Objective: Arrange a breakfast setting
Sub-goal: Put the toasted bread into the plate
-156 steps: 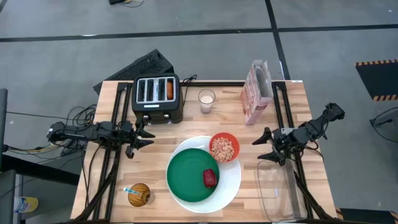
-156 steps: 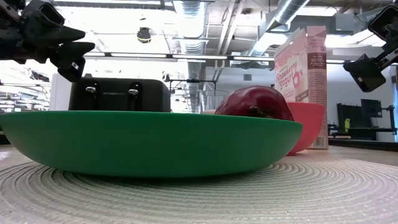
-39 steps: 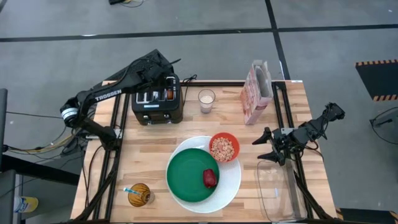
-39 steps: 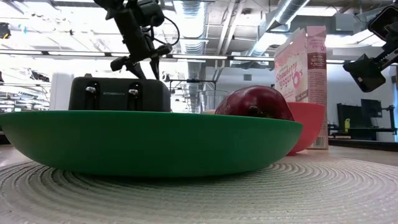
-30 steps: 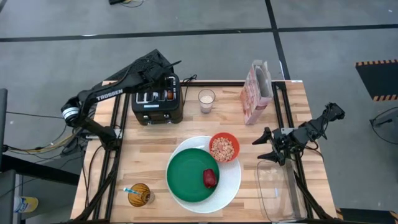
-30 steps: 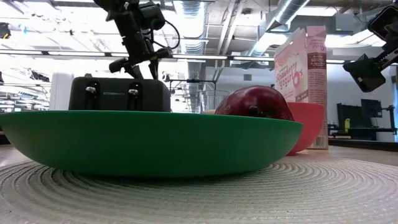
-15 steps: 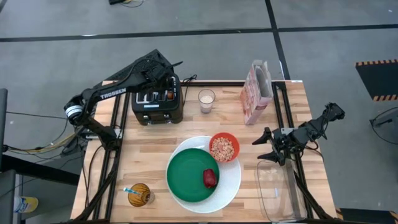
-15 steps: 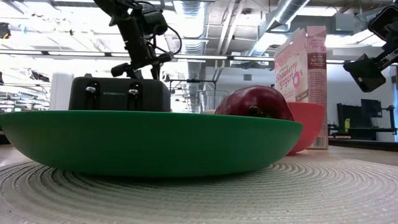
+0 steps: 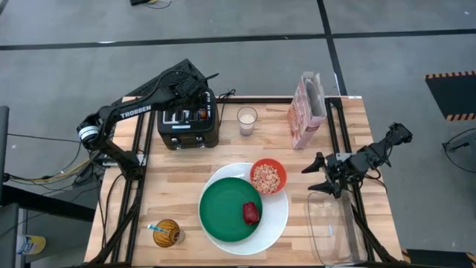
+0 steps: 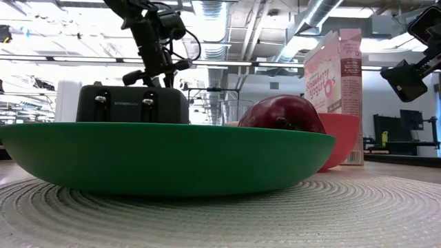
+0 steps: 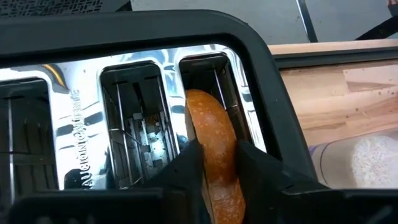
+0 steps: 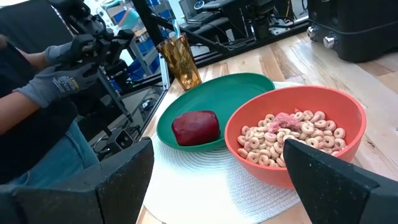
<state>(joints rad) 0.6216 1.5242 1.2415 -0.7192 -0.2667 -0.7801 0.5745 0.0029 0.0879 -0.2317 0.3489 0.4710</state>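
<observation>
**Left gripper closing around bread in the toaster**

The left gripper is reaching over the black toaster at the table's 11 o'clock corner, its two fingers sitting either side of the round bread, which is standing on edge in the slot nearest the milk glass. In the left wrist view the fingers are flanking the bread closely, pinching it, while its lower part is sitting down in the slot. From above, the bread is showing as an orange sliver at the gripper's tip.

The right gripper is waiting at the table's 3 o'clock edge, fingers spread wide apart, well clear of the setting.

At centre, toward 6 o'clock, the white woven placemat is carrying the green plate, with the dark-red fruit lying at the green plate's 3 o'clock side. The red bowl, filled with cereal, is sitting at the white placemat's 1 o'clock rim, touching the green plate's edge. A cereal box is standing at the table's 1 o'clock, just beside the glass's 3 o'clock. An amber tumbler is standing at the table's 7 o'clock corner, with the spoon's blue handle poking out of it. In the right wrist view, a person's gloved hand is showing beyond the table.
</observation>
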